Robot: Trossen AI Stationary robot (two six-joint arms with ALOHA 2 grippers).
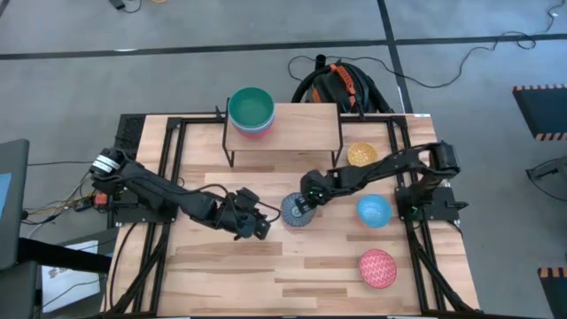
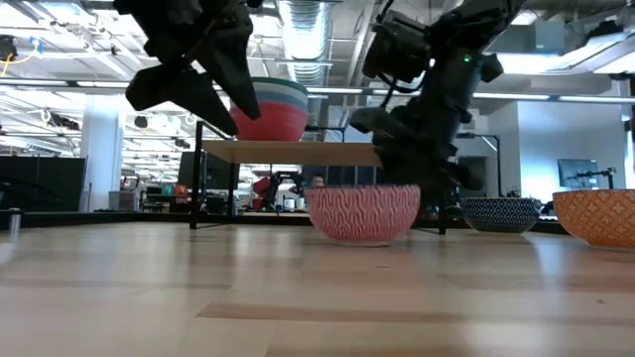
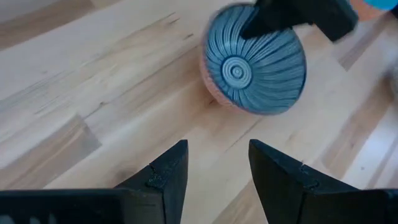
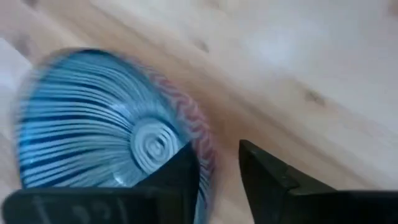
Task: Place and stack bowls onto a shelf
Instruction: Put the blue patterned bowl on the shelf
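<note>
Near the middle of the table, the right gripper (image 1: 306, 206) has one finger inside and one outside the rim of the blue-white patterned bowl (image 1: 295, 211), with a pinkish patterned rim showing beneath it, so two bowls may be nested. The grip looks narrow and shallow on the rim; if it lifts quickly, the bowl could tilt and slip out, or a lower bowl could drop away. The left gripper (image 1: 253, 224) hovers just beside it, fingers apart and empty, close enough to be knocked. On the shelf (image 1: 301, 131), the green-topped stack (image 1: 251, 110) sits near one end, and a careless placement could topple it.
</note>
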